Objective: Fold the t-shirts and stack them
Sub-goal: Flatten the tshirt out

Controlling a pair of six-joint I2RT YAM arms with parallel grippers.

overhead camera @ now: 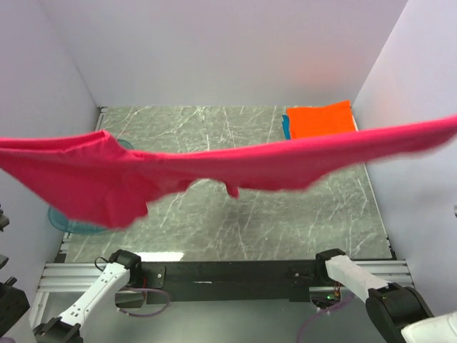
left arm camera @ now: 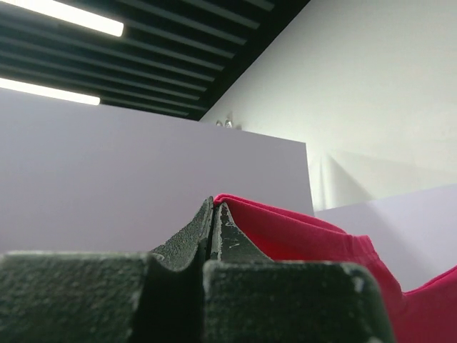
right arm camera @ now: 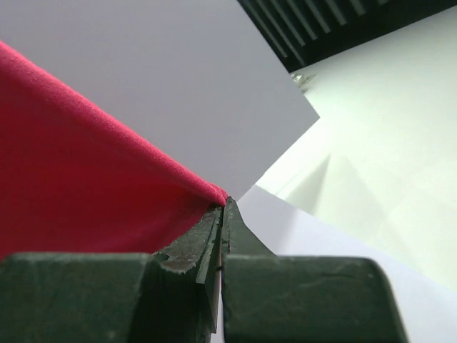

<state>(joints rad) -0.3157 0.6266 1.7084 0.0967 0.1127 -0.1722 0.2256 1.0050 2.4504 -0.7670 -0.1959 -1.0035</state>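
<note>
As the top camera sees it: the magenta-red t-shirt (overhead camera: pixel 214 168) hangs stretched in mid-air across the whole width of the view, from the left edge to the right, above the marbled table (overhead camera: pixel 250 221). It bunches and sags lowest toward the left.
Stack, top view: an orange t-shirt (overhead camera: pixel 321 120) lies folded at the far right corner of the table. It lies on a teal-blue t-shirt (overhead camera: pixel 285 128), of which only a sliver along the orange one's left edge shows.
Tray, top view: a translucent blue tray (overhead camera: pixel 71 225) sits at the table's left edge, mostly hidden behind the hanging cloth.
Arms, top view: the left arm (overhead camera: pixel 107 279) and right arm (overhead camera: pixel 350 275) show only near their bases. Neither gripper appears, so this view alone cannot tell the grip.
Left wrist view: the left gripper (left arm camera: pixel 216 207) points upward, its jaws pressed together with the red shirt's edge pinched at the tips. The cloth runs off to the lower right. Only this view shows the ceiling lights (left arm camera: pixel 64 18) above the white wall (left arm camera: pixel 107 179). Table and stack are out of its sight.
Right wrist view: the right gripper (right arm camera: pixel 223 204) is clamped the same way on the shirt's other end. The taut cloth fills the left of this view and narrows to the fingertips.
</note>
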